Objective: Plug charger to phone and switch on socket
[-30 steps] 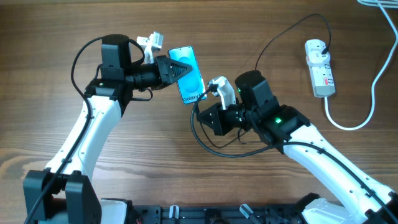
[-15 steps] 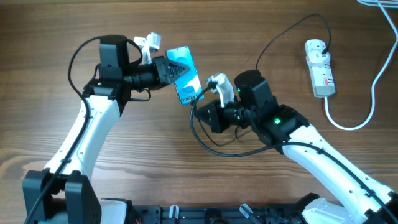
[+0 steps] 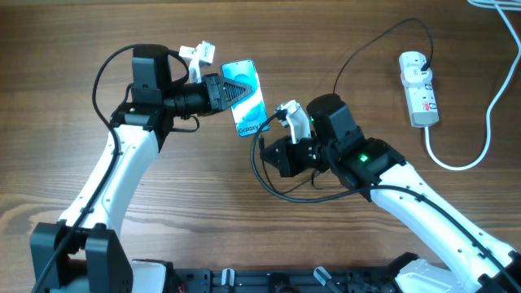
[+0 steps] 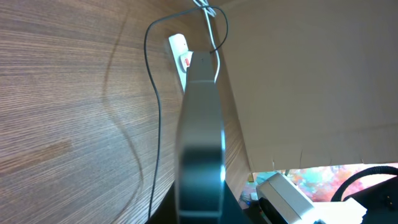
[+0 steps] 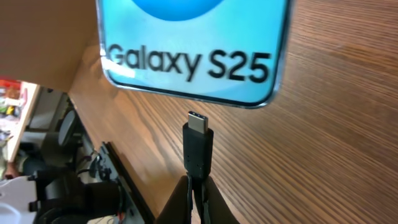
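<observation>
My left gripper is shut on the phone, holding it above the table with its turquoise screen up. In the left wrist view the phone shows edge-on between the jaws. My right gripper is shut on the charger's black plug. The metal tip points at the phone's bottom edge, marked "Galaxy S25", with a small gap between them. The black cable loops below my right gripper and another stretch runs up to the socket, a white power strip at the far right.
A thick white cord trails from the socket toward the right edge. Bare wooden tabletop lies between the two arms. The socket also shows far off in the left wrist view.
The phone dipped toward the left and came back to the right. My right gripper shifted slightly with the plug, staying just below the phone's bottom edge.
</observation>
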